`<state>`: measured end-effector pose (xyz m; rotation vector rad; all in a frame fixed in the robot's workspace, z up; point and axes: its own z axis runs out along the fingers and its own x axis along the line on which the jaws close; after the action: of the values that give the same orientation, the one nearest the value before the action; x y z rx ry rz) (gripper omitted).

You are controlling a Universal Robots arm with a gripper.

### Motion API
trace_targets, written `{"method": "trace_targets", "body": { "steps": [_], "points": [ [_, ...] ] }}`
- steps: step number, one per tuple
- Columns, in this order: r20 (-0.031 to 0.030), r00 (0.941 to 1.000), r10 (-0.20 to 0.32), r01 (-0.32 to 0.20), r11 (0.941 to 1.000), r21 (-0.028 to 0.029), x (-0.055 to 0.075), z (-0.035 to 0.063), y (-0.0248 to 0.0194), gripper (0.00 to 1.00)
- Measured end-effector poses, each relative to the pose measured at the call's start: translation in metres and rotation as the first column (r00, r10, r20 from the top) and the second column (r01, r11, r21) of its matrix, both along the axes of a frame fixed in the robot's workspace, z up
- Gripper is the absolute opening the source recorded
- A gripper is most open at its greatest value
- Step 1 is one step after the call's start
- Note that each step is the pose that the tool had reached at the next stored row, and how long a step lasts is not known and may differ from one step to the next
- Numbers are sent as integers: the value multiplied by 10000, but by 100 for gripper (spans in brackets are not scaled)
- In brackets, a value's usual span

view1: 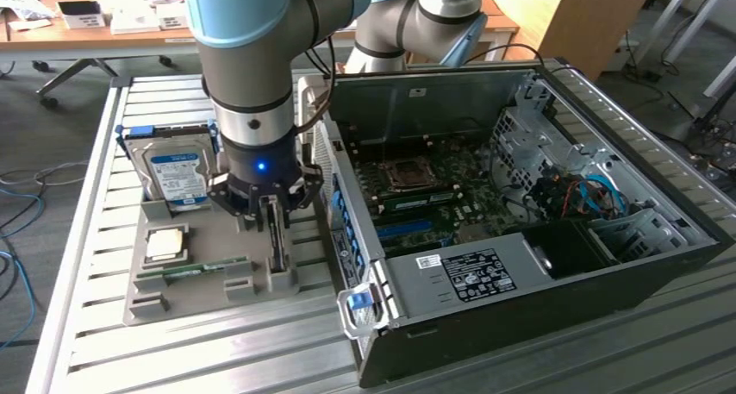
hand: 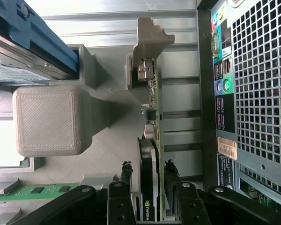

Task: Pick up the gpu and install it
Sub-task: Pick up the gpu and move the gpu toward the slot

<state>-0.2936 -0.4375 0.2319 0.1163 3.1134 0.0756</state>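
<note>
Gripper (hand: 149, 172) is sitting open rn. The two fingers (hand: 125, 176) are straddling the gpu (hand: 154, 122) w/ a thin sliver of gap each side, so imo it's gripping nothing yet. The card is standing on edge in its slot on the grey tray (view1: 196, 303), right under the tool.

What's worrying me:
- One pad is facing the dark cooler and the other is facing the bare green board. Those sides are uneven, so the card could prob be twisting or tilting once squeezed.
- The slot is looking snug. Any pull that isn't going dead straight up could be dragging the tray along or jamming the card.
- The pc case (view1: 598, 265) is sitting just beside the tray, at 3 o'clock of the gripper in the exterior view. A sideways swing could be clipping its rear panel w/ the card's end bracket.

Other bits in the exterior view, going outward from the tool:
- cpu (view1: 165, 243) at 8 o'clock
- memory stick (view1: 190, 269) a bit lower at 8 o'clock
- hard drive (view1: 178, 174) at 10 o'clock

Arm pose: the wrist is pointing straight down, w/ the last links stacking near vertical above the tray and a blue light glowing on the wrist. The rest of the arm is running back toward 12 o'clock.
</note>
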Motion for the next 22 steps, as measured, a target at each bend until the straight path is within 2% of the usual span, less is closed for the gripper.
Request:
{"method": "trace_targets", "body": {
  "steps": [22],
  "points": [
    [1,10000,-3,3,10000,0,4,-18,0,42]
  ]
}}
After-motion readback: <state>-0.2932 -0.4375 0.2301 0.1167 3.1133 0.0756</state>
